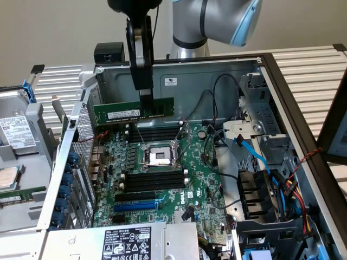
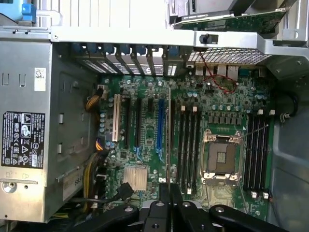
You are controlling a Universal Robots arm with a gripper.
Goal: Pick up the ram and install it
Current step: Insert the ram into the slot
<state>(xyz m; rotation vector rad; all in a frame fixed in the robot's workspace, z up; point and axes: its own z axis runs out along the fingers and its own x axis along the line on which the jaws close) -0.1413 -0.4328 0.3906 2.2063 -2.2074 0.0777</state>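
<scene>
The ram (image 1: 116, 114) is a long, thin green stick with a white sticker and gold contacts along its lower edge. It sits in the upper middle of the exterior view, hanging in the air. It is nearly level, with the end toward the exterior view's right slightly higher. The gripper (image 1: 146, 105) comes down from above with its jaws pinching the ram near the middle. In the wrist view the ram (image 2: 168, 135) shows edge-on as a thin line running out from the gripper (image 2: 169, 193), close beside a blue slot (image 2: 161, 125).

Just under the ram in the exterior view lies a bank of black slots (image 1: 154, 132), and the ram is not seated in any of them. Below these on the motherboard (image 1: 200, 189) are the CPU socket (image 1: 160, 157) and a second bank of slots (image 1: 154, 179). Black cables (image 1: 217, 103) loop down the case wall (image 1: 217, 73) near the ram's right end. A blue cable (image 1: 255, 154) crosses further toward the exterior view's right. A red wire (image 1: 89, 140) runs at the left. The power supply (image 1: 114, 244) fills the lower edge.
</scene>
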